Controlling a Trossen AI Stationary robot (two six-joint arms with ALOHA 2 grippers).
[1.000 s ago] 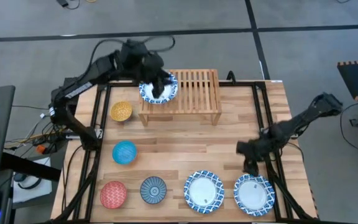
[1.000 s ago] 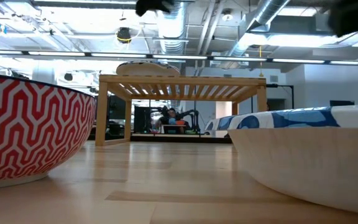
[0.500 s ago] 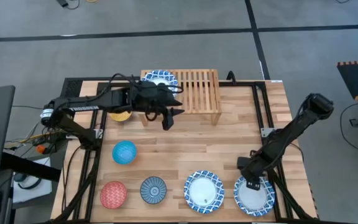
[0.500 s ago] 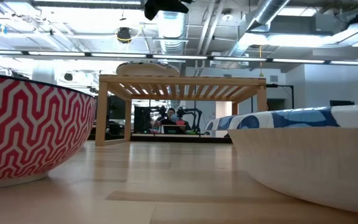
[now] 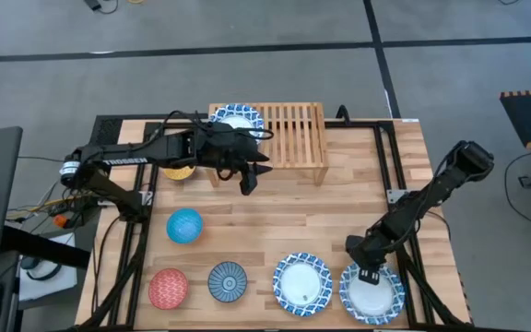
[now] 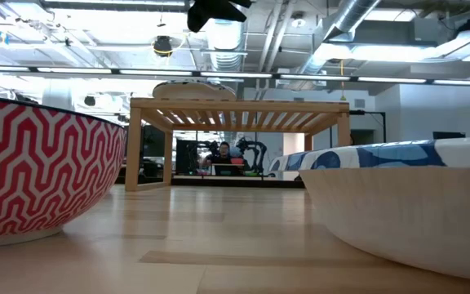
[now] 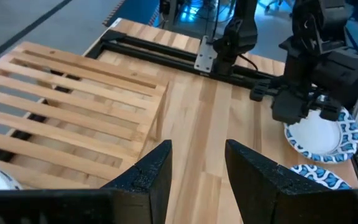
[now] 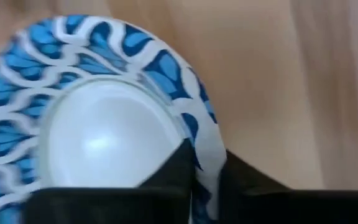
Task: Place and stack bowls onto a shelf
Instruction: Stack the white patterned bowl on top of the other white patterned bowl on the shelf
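Bowls — one white dish (image 5: 236,116) on the shelf (image 5: 289,134); my right gripper (image 5: 367,274) just pinched the rim of another (image 5: 372,293) well in front; left gripper (image 5: 247,181) half-open, empty — second placement starting.

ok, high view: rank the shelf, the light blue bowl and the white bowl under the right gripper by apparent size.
1. shelf, clearly the largest.
2. white bowl with blue rim, which the right gripper pinches at the rim.
3. light blue bowl, the smallest.
All sit on the table at similar depth from the camera, so the order looks reliable.
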